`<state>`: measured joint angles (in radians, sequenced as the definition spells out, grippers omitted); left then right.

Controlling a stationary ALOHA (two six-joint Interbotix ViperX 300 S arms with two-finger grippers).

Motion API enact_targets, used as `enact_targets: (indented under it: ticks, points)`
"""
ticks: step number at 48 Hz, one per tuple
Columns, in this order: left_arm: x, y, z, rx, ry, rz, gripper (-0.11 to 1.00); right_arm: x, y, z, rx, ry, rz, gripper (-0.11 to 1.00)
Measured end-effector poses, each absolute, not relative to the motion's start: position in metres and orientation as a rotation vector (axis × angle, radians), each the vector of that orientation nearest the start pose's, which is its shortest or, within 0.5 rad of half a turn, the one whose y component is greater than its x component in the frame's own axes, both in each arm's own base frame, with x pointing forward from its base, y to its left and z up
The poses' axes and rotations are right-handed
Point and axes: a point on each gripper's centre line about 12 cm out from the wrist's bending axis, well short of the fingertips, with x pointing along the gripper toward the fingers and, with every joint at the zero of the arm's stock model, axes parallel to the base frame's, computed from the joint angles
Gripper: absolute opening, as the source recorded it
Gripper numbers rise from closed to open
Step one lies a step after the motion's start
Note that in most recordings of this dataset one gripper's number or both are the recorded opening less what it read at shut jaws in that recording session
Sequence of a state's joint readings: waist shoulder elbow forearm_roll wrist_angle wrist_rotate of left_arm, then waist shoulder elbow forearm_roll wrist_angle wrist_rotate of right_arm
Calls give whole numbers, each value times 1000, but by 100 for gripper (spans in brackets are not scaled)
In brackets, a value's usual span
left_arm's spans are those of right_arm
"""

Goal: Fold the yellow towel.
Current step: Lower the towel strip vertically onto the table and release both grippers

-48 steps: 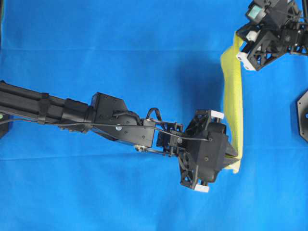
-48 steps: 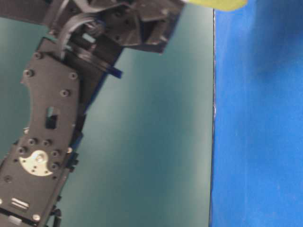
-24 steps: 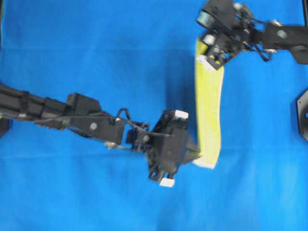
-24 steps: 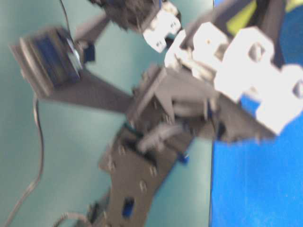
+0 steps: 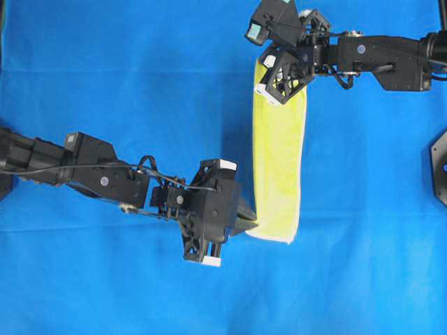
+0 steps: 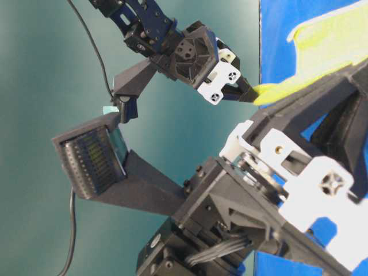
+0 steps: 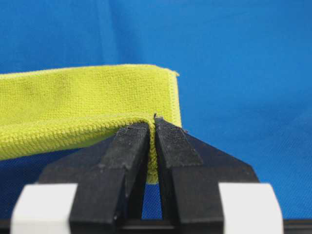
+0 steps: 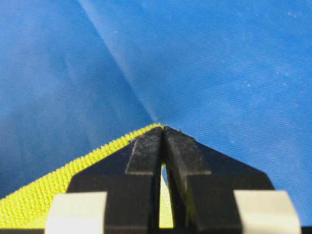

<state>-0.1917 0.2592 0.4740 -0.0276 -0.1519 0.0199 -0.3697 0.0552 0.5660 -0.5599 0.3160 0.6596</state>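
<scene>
The yellow towel hangs as a long narrow strip between my two grippers, above the blue cloth. My left gripper is shut on the strip's near left corner; in the left wrist view the hem is pinched between the pads of the left gripper and the towel runs off to the left. My right gripper is shut on the far end. In the right wrist view, yellow towel shows in the slit behind the closed tips of the right gripper. The towel also shows in the table-level view.
A large blue cloth covers the whole table, with a soft crease ahead of the right gripper. A black fixture sits at the right edge. The left arm stretches in from the left, the right arm from the upper right.
Both grippers have carried the towel leftward, still shut on its ends. The strip, seen nearly edge-on a second ago, now shows a wider yellow face.
</scene>
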Motion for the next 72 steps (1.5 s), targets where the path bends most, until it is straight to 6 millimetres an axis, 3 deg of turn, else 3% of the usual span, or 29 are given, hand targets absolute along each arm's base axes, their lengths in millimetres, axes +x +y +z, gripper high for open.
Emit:
enact_targets:
  ticks: [13, 18, 23, 26, 30, 40, 49, 61, 72]
  points:
    - [452, -91, 141, 53, 563, -189, 7, 366, -153, 160, 155, 844, -497, 2]
    - [452, -95, 143, 59, 559, -199, 36, 367, -151, 160, 137, 841, -481, 6]
    - [450, -101, 143, 67, 559, -213, 67, 368, -150, 160, 130, 834, -470, 36]
    - [449, -103, 142, 70, 566, -217, 77, 368, -149, 160, 127, 834, -467, 54]
    - [448, -102, 142, 70, 582, -215, 76, 368, -149, 159, 120, 837, -464, 67]
    - [441, -97, 170, 69, 586, -212, 73, 368, -143, 162, 91, 843, -445, 61]
    - [420, -93, 204, 74, 610, -215, 73, 359, -135, 183, 76, 813, -447, 61]
    - [385, -73, 221, 61, 616, -184, 73, 322, -115, 218, 80, 731, -442, 61]
    - [356, -39, 235, 30, 453, -107, 72, 282, -93, 235, 116, 570, -383, 61]
